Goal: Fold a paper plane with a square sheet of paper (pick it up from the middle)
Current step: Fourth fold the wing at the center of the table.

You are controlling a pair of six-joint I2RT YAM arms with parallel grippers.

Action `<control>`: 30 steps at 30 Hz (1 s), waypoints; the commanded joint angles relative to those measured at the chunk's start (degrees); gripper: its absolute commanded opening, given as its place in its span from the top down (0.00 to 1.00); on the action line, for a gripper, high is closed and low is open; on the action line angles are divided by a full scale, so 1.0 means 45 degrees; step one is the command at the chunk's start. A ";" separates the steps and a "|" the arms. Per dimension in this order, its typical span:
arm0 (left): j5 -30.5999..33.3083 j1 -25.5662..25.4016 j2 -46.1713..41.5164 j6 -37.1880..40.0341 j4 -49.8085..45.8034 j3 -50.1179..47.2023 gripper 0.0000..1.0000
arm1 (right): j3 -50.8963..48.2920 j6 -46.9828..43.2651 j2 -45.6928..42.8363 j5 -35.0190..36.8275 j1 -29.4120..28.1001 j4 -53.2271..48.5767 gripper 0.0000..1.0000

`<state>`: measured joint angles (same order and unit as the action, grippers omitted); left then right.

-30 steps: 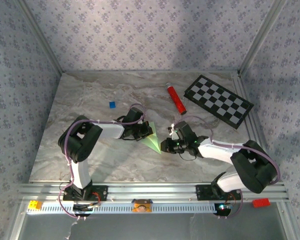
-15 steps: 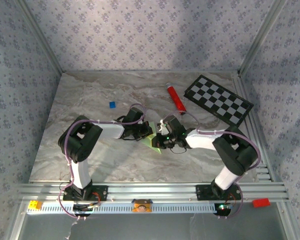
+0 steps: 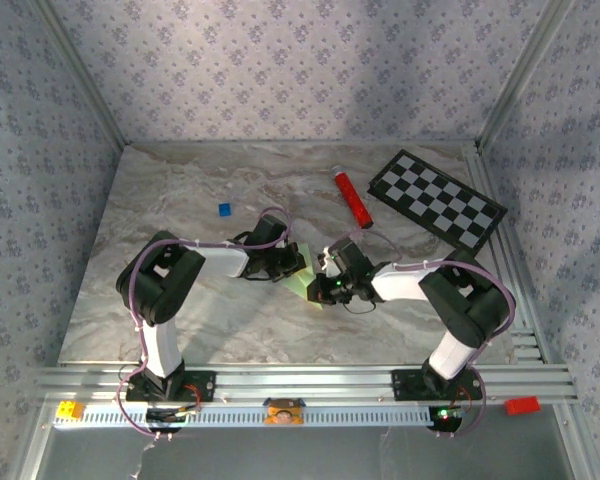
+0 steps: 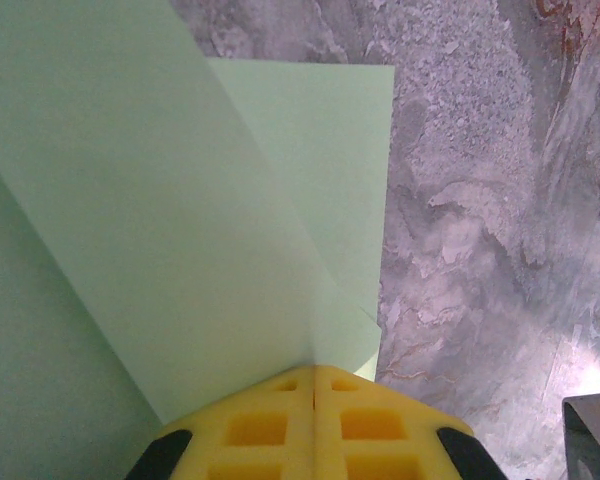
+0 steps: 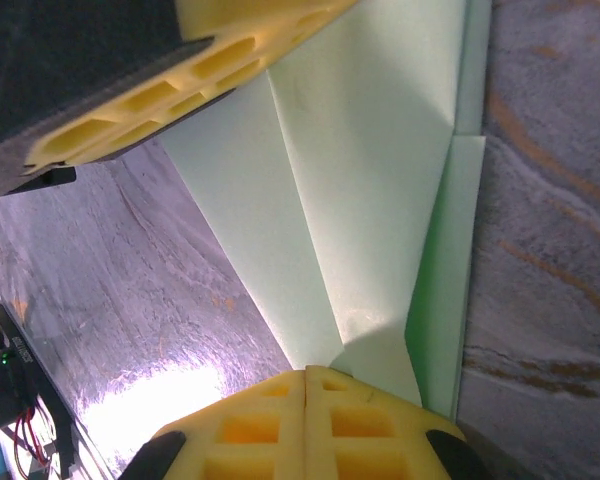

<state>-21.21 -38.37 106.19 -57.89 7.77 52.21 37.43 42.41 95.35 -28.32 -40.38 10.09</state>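
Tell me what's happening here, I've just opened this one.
Two robot arms are working on a pale green sheet of paper at mid-table. It is partly folded, with overlapping layers and visible creases, but is not yet a plane. The left tool is shut on the paper, and the right tool is shut on it close by. The red tube, checkerboard and small blue square lie farther back, untouched.

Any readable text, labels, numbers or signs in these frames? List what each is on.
None can be read.
green paper: plain, unmarked.
checkerboard: black and white squares, no characters.
red tube: any print is too small to tell.
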 commanded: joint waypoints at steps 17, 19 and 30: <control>0.0513 -0.0104 0.0423 0.0271 -0.0867 -0.0114 1.00 | -0.2139 0.0467 -0.1269 0.0003 0.0086 0.0739 0.96; 0.0545 -0.0091 0.0444 0.0266 -0.0887 -0.0125 1.00 | -0.2399 0.0398 -0.1536 0.0144 0.0087 0.0641 0.96; 0.0491 -0.0096 0.0442 0.0199 -0.0828 -0.0097 1.00 | -0.3412 0.0069 -0.3040 0.0234 0.0337 -0.0372 0.96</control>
<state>-21.26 -39.00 106.19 -57.89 7.55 52.21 23.38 43.88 83.22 -27.70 -39.44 14.35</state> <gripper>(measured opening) 0.043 0.051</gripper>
